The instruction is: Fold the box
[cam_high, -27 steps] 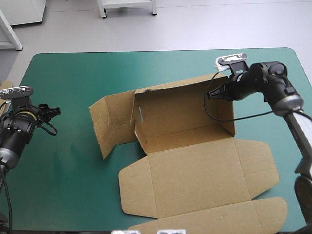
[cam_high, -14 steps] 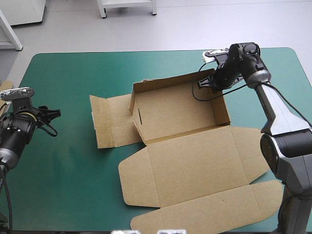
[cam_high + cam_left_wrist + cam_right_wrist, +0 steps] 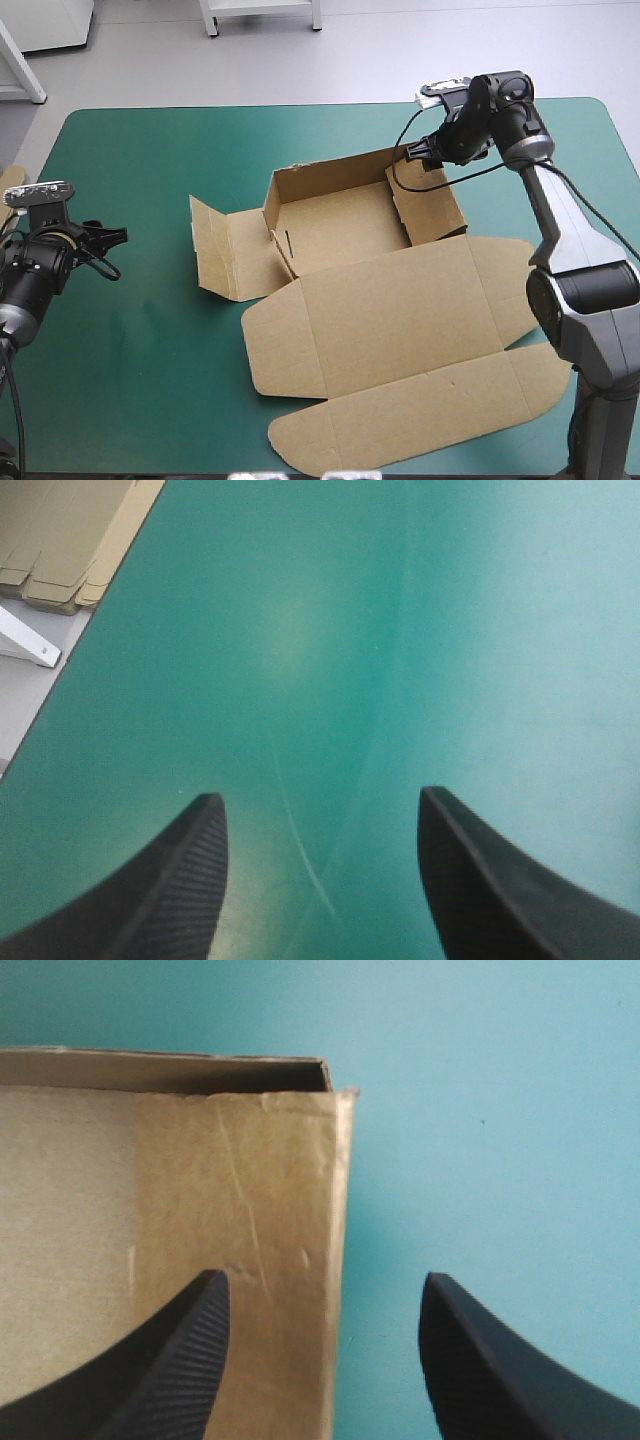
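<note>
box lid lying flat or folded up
Flat: the box lid lies spread on the teal-green cover, its flaps out, while the tray walls behind it stand raised.

Box (image 3: 385,340) was matt brown board, faintly scuffed and creased, cover (image 3: 150,170) was smooth teal-green with a soft sheen, fingers (image 3: 170,1380) were black, finely ribbed, matt, like rubber or plastic

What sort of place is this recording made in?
Probably a robotics lab workbench rather than a home or shop: a table with a teal-green cover, a partly folded brown cardboard box, and two robot arms whose black fin-fingered left gripper and right gripper stand open.
</note>
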You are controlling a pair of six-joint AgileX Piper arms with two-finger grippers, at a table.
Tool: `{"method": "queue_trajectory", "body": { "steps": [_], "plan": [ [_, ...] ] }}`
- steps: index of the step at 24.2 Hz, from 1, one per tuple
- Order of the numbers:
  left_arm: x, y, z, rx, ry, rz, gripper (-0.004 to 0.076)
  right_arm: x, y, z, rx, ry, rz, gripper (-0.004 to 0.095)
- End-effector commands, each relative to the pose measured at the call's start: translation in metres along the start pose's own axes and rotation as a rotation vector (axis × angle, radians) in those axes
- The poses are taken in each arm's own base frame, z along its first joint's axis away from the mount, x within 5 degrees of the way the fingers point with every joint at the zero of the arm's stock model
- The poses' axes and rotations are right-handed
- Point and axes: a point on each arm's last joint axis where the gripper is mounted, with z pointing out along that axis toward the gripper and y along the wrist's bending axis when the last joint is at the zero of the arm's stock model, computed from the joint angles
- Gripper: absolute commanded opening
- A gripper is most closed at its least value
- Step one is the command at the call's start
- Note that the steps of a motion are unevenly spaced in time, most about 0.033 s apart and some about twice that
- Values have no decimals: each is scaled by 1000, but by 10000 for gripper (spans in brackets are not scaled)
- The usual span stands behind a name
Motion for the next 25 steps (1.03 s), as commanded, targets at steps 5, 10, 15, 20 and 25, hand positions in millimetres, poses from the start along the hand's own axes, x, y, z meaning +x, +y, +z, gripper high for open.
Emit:
{"method": "queue_trajectory", "body": {
  "steps": [5,10,15,20,25],
  "plan": [
    [-15,0,-13,15,-93,-7,407,2,4,-114,31,-234,-42,567],
    [-15,0,-13,15,-91,-7,405,17,13,-145,68,-262,-89,568],
    [-14,1,-13,12,-85,-7,405,33,26,-105,143,-130,-131,568],
    [-14,1,-13,12,-83,-5,405,23,24,-69,145,-160,-118,569],
    [-14,1,-13,13,-86,-3,405,21,21,-16,146,-68,-105,587]
  ]
}}
